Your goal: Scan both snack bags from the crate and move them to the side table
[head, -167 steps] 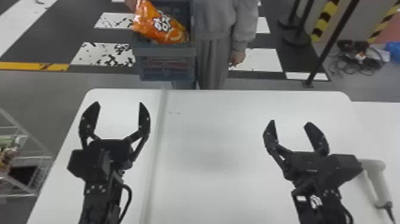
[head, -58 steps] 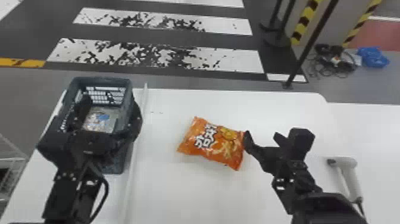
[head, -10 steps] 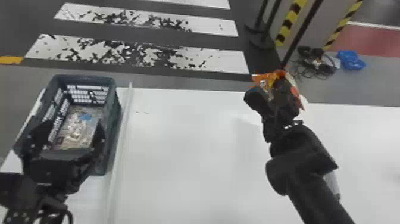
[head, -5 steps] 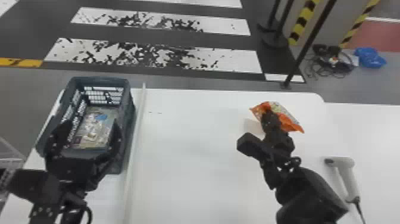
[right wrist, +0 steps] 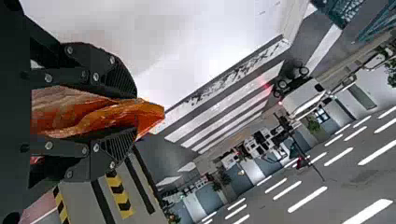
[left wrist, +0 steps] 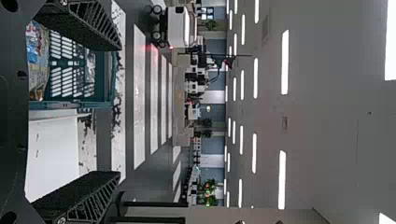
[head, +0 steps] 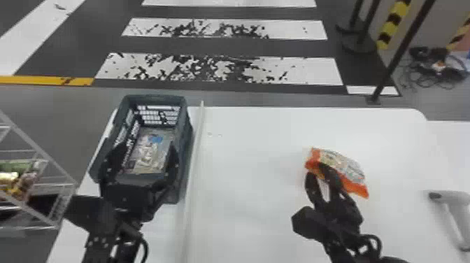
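Orange snack bag (head: 346, 166): over the desk (head: 244, 210), toward three o'clock
Right gripper (head: 319, 171): jaws clamped on that bag
Left gripper (head: 147, 146): jaws apart, at the crate's (head: 157, 98) six o'clock end
Other snack bag (head: 151, 152): inside crate, desk's ten o'clock

The crate (head: 157, 98) stands on the left of my table (head: 251, 175), a snack bag (head: 150, 152) inside. Rightward, my right gripper (head: 317, 171) holds the other snack bag (head: 344, 166); farther right lies the handheld scanner (head: 453, 199). A wire rack (head: 38, 147) stands left.
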Robot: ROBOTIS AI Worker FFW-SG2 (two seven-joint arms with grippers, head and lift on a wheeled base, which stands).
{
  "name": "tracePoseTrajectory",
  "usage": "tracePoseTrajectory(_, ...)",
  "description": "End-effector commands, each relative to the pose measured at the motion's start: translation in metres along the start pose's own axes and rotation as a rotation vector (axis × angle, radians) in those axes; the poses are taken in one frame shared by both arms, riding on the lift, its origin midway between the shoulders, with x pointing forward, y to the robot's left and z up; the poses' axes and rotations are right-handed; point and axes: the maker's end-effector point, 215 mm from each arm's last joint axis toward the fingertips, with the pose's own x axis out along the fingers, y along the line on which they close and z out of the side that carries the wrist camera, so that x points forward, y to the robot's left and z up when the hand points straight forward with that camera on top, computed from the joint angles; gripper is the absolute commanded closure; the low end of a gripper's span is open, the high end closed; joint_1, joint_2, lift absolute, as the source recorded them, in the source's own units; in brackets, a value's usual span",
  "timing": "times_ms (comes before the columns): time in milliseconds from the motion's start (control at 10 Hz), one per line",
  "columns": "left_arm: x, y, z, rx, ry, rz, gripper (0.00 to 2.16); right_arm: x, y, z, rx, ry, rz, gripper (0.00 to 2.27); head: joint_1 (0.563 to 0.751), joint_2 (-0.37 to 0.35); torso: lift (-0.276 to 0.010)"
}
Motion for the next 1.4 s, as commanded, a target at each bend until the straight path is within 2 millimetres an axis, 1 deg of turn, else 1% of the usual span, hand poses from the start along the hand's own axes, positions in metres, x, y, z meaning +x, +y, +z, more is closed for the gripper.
tracePoseTrajectory(0, 0.0, -0.001, -0.001, -0.001, 0.002, -0.002, 0.04, -0.015, 0.02, 0.007, 0.055, -0.008, 0.041, 0.0, 0.695, 0.067, -0.029)
tracePoseTrajectory(100, 0.0, -0.001, -0.003, 0.0, 0.005, -0.005, 0.04, -0.021, 0.029, 0.013, 0.124, -0.016, 0.085, 0.01, 0.695, 0.084, -0.029)
tracePoseTrajectory(200, -0.001, -0.001, -0.005, -0.002, 0.01, -0.005, 0.04, -0.024, 0.032, 0.017, 0.2, -0.012, 0.132, 0.03, 0.695, 0.093, -0.029)
tracePoseTrajectory(300, -0.001, -0.001, -0.005, -0.002, 0.01, -0.006, 0.04, -0.024, 0.031, 0.017, 0.274, 0.003, 0.17, 0.05, 0.695, 0.11, -0.029)
tracePoseTrajectory(500, -0.001, -0.001, -0.004, -0.004, 0.006, -0.007, 0.04, -0.015, 0.01, 0.02, 0.601, 0.037, 0.287, 0.11, 0.695, 0.119, -0.029)
tracePoseTrajectory(600, -0.001, -0.002, -0.004, -0.004, 0.006, -0.01, 0.04, -0.009, -0.005, 0.021, 0.722, 0.052, 0.328, 0.21, 0.695, 0.114, -0.029)
tracePoseTrajectory(700, -0.001, -0.002, -0.004, -0.004, 0.006, -0.01, 0.04, -0.002, -0.013, 0.017, 0.761, 0.084, 0.34, 0.37, 0.695, 0.107, -0.029)
tracePoseTrajectory(800, -0.001, -0.002, -0.004, -0.004, 0.006, -0.01, 0.04, 0.004, -0.02, 0.013, 0.815, 0.108, 0.35, 0.62, 0.695, 0.091, -0.029)
tracePoseTrajectory(900, -0.001, -0.002, -0.003, -0.004, 0.002, -0.01, 0.04, 0.009, -0.025, 0.012, 0.846, 0.118, 0.355, 0.99, 0.695, 0.076, -0.029)
tracePoseTrajectory(1000, -0.002, -0.002, -0.003, -0.004, -0.001, -0.01, 0.04, 0.008, -0.019, 0.003, 0.858, 0.171, 0.368, 1.61, 0.695, 0.068, -0.029)
tracePoseTrajectory(1100, -0.003, -0.002, -0.007, -0.005, 0.003, -0.007, 0.04, 0.006, -0.014, 0.002, 0.85, 0.189, 0.385, 1.88, 0.695, 0.064, -0.029)
tracePoseTrajectory(1200, -0.003, -0.003, -0.006, -0.007, -0.002, -0.007, 0.04, 0.003, -0.003, 0.007, 0.846, 0.193, 0.42, 2.04, 0.695, 0.06, -0.029)
tracePoseTrajectory(1300, -0.003, -0.003, -0.007, -0.008, -0.003, -0.007, 0.04, 0.002, 0.006, 0.012, 0.835, 0.196, 0.442, 2.04, 0.695, 0.066, -0.029)
